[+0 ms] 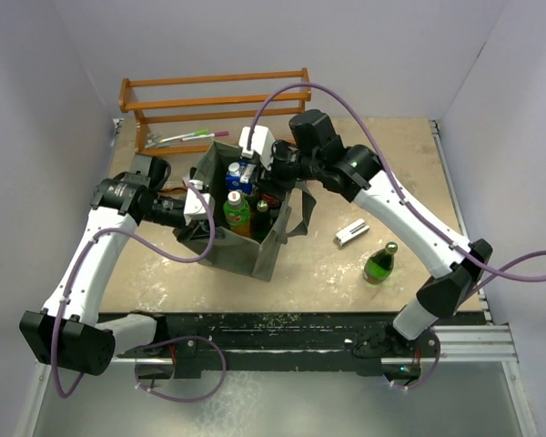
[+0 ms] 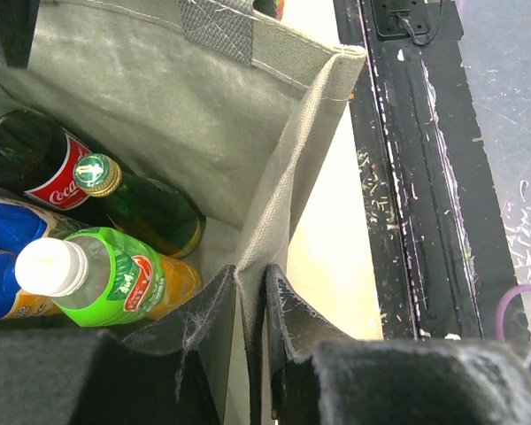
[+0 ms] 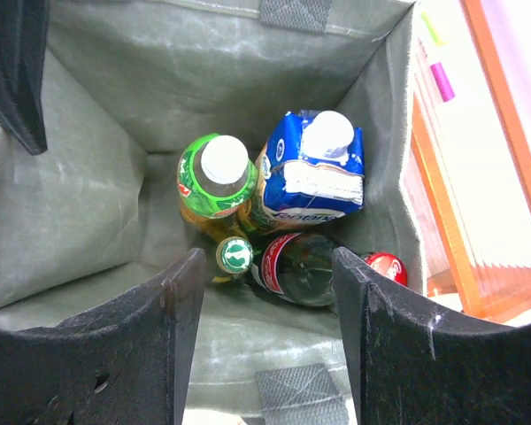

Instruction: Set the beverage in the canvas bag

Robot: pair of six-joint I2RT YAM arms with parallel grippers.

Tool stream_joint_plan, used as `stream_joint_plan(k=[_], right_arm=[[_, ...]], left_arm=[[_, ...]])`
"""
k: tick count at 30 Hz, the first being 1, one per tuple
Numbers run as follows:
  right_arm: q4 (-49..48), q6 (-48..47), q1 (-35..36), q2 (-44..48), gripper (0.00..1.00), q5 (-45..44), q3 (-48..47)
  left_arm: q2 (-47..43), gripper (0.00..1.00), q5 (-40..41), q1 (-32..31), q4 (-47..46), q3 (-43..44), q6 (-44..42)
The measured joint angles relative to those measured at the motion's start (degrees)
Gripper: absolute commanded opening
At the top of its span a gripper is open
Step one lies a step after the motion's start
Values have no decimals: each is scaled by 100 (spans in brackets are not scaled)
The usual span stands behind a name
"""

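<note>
The left fingers (image 2: 281,305) are clamping tight on the side wall of the canvas bag (image 2: 159,115), with fabric pinched between them. The right fingers (image 3: 181,301) are hanging wide apart over the bag's mouth, gripping nothing. Inside the bag, a green-labelled bottle (image 3: 214,181), blue carton (image 3: 314,173), cola bottle (image 3: 305,270) and small green-capped bottle (image 3: 234,255) are crowding together. A gold-capped green bottle (image 1: 379,264) is standing on the tabletop (image 1: 400,182), well apart from the bag.

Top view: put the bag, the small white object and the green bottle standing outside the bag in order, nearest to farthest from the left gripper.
1. Bag: touching; the left gripper pinches its left wall.
2. White object: lying right of the bag.
3. Green bottle: standing farther right, nearer the front edge.
</note>
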State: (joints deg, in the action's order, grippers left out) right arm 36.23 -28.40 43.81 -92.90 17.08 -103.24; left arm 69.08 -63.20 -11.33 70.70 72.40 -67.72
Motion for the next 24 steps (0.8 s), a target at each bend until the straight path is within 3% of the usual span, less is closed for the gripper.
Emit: stream_joint_plan(k=[13, 19, 24], right_arm=[[-11, 201, -44, 713, 63, 2, 11], [-212, 450, -697, 1209, 65, -195, 313], [-527, 789, -1593, 1895, 80, -330, 1091]], left_arm=[[-216, 31, 68, -7, -385, -24, 520], [-297, 49, 188, -7, -627, -109, 800], [-503, 60, 238, -7, -796, -109, 992]])
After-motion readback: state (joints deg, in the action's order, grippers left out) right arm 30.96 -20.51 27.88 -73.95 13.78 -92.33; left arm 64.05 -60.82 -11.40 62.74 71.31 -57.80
